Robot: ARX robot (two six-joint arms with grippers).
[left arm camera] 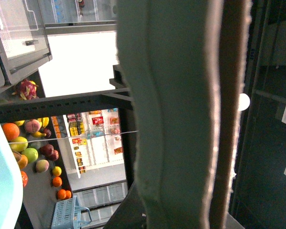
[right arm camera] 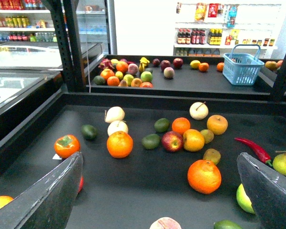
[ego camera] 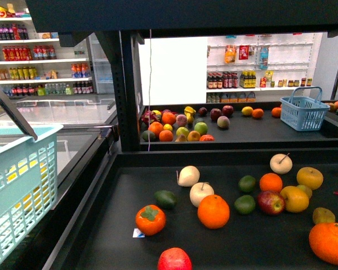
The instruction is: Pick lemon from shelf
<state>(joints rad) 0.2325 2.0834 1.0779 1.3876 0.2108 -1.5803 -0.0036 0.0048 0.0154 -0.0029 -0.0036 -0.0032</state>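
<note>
while my right jaws stand wide apart and empty over the near tray, the lemon (ego camera: 247,111) lies well ahead on the shelf (ego camera: 242,134), far tray, beside an orange (ego camera: 258,113); axis unclear. right arm likely nearer. left jaws: cannot tell.

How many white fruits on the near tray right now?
3. One white fruit left of centre, another just in front of it, the third farther back on the right. Others could sit outside the view.

Near tray (ego camera: 118,236) count: 3 oranges (ego camera: 213,211), 2 limes (ego camera: 247,183), 3 white pears (ego camera: 201,193), 1 persimmon (ego camera: 150,219), 1 avocado (ego camera: 165,198).
</note>
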